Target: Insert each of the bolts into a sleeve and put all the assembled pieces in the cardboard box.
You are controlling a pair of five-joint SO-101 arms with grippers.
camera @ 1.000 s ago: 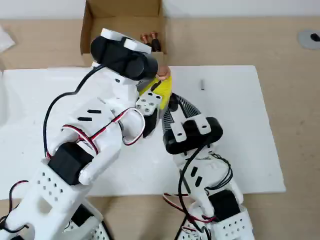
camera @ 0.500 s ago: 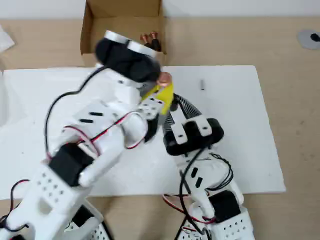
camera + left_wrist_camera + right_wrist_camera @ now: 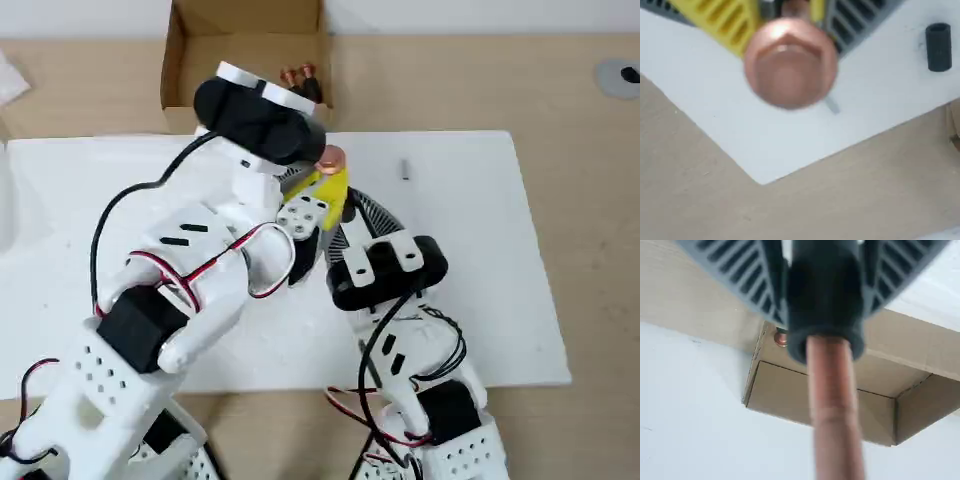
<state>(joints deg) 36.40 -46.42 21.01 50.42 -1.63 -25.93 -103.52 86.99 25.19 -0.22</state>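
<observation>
My left gripper [image 3: 326,178], with its yellow finger [image 3: 722,19], is shut on a copper bolt [image 3: 329,157] whose round head [image 3: 790,67] faces the left wrist camera. My right gripper [image 3: 352,208] has grey ribbed fingers [image 3: 735,270] shut on a black sleeve [image 3: 824,295]. The bolt's shaft [image 3: 835,410] runs into the sleeve's mouth. The two grippers meet over the white mat [image 3: 470,260], just in front of the cardboard box [image 3: 180,60]. Copper-and-black assembled pieces [image 3: 300,80] lie in the box. A spare black sleeve [image 3: 405,169] lies on the mat near the box.
The box's open corner [image 3: 825,405] shows close behind the held parts, with a copper piece [image 3: 781,338] inside. A grey disc [image 3: 620,75] sits on the wooden table at the far right. White objects stand at the left edge [image 3: 10,80].
My left arm has shifted slightly to the right, carrying the bolt a little nearer the right gripper. The right arm has hardly moved.
</observation>
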